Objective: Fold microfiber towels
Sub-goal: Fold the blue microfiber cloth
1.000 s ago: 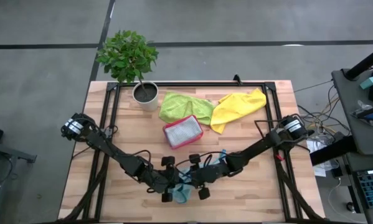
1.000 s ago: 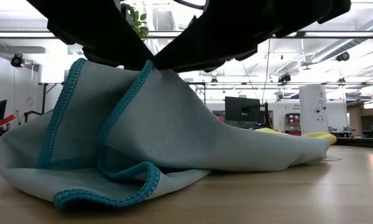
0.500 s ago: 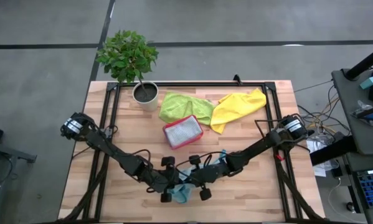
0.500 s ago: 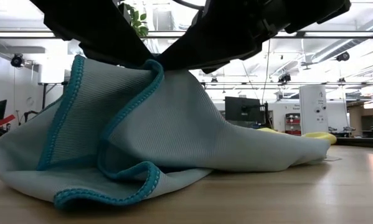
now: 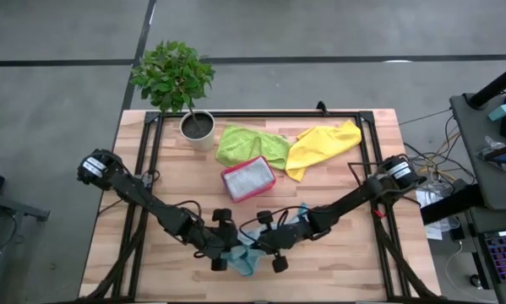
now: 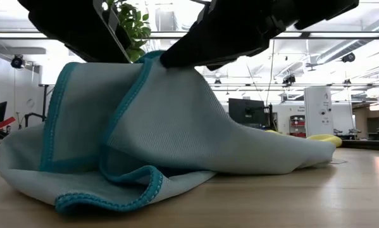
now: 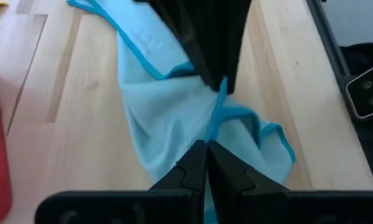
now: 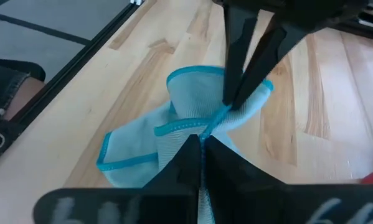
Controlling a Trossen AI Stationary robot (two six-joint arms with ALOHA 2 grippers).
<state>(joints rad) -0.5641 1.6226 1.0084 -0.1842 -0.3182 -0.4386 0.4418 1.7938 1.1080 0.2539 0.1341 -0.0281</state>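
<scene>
A light teal-blue microfiber towel [image 5: 246, 258] with a darker teal hem lies bunched near the table's front middle, its top raised between both grippers. My left gripper [image 7: 206, 149] comes from the left and is shut on it. My right gripper [image 8: 202, 142] comes from the right and is shut on it close beside. In the low view the towel [image 6: 170, 139] stands like a tent, its lower folds on the wood. A lime green towel [image 5: 253, 145] and a yellow towel [image 5: 322, 145] lie crumpled at the back. My left gripper pinches a raised fold of the towel beside its teal hem [image 7: 212, 127] between its two fingers, slanting down from the table's left. The cloth hangs slack below, its lower part on the table. My right gripper pinches the teal hem at the towel's raised top [image 8: 212, 124] between its two fingers, slanting down from the table's right. The towel drapes down from the hold [image 6: 156, 58], its lower folds resting on the table.
A pink tray [image 5: 248, 178] holding pale grey cloth sits just behind the grippers. A potted plant [image 5: 197, 125] stands at the back left. A black frame [image 5: 261, 114] runs round the table's back and sides. Bare wood lies to the front left and front right.
My left gripper has drawn a little toward the table's left, taking its part of the towel with it. The towel's raised top now spans wider between the two grippers, while its lower folds have stayed on the table.
</scene>
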